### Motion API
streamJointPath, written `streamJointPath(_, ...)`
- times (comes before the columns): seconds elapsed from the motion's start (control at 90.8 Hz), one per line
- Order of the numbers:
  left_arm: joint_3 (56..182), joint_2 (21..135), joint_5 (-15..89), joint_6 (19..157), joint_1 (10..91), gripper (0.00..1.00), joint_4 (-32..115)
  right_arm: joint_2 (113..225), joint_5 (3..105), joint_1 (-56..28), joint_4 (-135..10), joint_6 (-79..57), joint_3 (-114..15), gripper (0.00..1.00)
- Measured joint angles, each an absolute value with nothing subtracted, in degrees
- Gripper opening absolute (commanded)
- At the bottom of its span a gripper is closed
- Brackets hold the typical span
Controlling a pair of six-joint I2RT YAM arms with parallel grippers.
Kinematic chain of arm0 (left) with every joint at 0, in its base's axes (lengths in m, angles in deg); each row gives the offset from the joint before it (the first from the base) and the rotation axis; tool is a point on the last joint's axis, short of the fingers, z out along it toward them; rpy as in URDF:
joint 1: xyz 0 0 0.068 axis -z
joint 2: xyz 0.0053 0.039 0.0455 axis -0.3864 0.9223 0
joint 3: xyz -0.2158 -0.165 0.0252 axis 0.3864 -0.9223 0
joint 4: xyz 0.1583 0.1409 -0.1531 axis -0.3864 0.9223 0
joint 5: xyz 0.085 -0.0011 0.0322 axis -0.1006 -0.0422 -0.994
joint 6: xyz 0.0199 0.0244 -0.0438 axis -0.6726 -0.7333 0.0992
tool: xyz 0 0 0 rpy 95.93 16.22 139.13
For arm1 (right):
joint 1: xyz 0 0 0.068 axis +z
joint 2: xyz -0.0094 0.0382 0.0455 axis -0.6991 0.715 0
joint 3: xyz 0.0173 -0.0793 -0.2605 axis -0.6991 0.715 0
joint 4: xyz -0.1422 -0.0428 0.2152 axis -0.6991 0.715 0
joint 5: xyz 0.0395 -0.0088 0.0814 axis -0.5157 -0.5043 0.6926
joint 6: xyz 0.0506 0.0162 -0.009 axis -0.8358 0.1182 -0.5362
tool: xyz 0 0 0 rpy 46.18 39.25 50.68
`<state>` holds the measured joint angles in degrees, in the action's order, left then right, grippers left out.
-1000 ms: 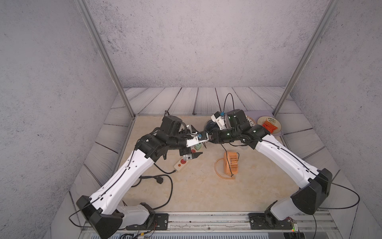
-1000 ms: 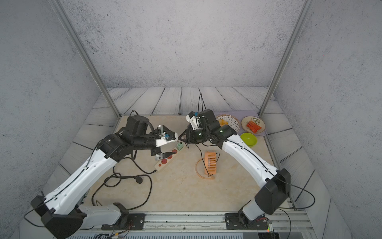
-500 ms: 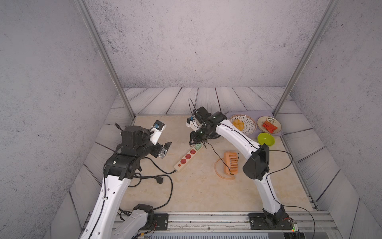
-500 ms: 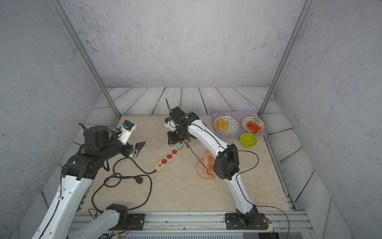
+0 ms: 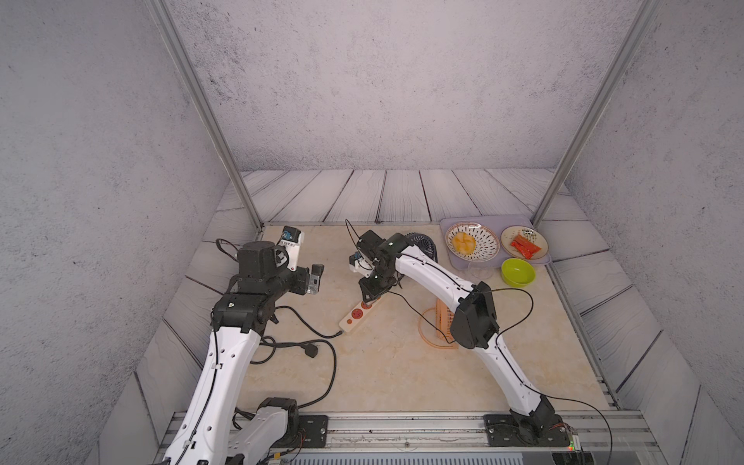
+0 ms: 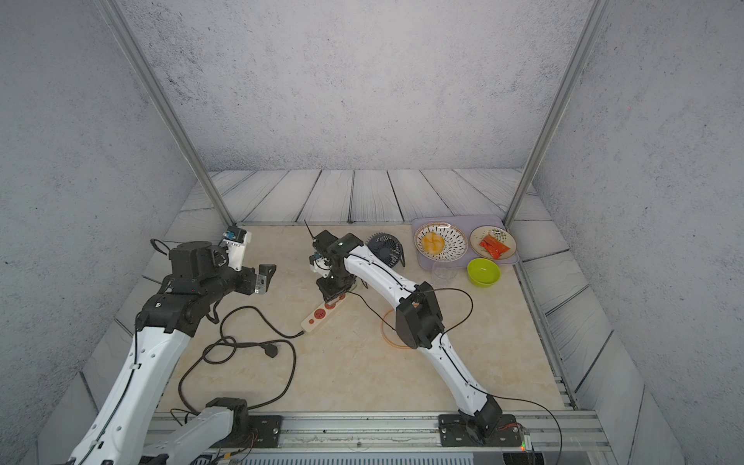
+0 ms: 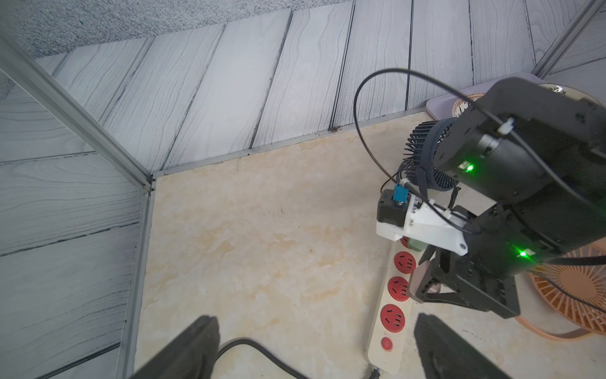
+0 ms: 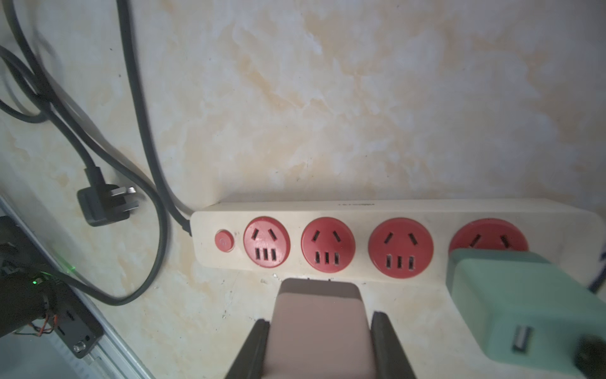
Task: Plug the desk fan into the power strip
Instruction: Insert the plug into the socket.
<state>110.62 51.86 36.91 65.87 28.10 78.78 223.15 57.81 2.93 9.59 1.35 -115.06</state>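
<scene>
The power strip [image 5: 357, 315] [image 6: 321, 315] lies slanted on the marble mat, its red sockets [image 8: 400, 247] facing up and its red button [image 8: 224, 241] at the cord end. My right gripper [image 5: 370, 296] [image 6: 332, 296] [image 8: 318, 320] is shut on a dusty-pink plug block [image 8: 319, 315] [image 7: 423, 279]. It holds the block close over the strip's long edge, by the middle sockets. A green adapter [image 8: 511, 295] sits in the end socket. The dark desk fan [image 5: 422, 244] [image 6: 384, 249] [image 7: 423, 157] stands behind the right arm. My left gripper [image 5: 315, 279] [image 6: 263, 277] [image 7: 314, 318] hangs open and empty, left of the strip.
The strip's black cord loops left to a loose plug [image 5: 311, 351] [image 8: 105, 203]. An orange fan on a round base [image 5: 439, 327] stands beside the right forearm. At the back right are a lilac tray [image 5: 487, 222] with two plates, a green bowl [image 5: 518, 271] and a clear glass [image 5: 479, 273].
My left arm has pulled back to the left, away from the strip, with its gripper open. My right gripper has swung left and come down over the strip with the pink plug.
</scene>
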Motion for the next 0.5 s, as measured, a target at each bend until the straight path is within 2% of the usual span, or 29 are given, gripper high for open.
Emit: streamJointPath(0.495,109.09,51.95,38.46,67.4,27.27,1.0,77.95,224.99,53.62,3.67,9.86,5.35,-117.33,0.0)
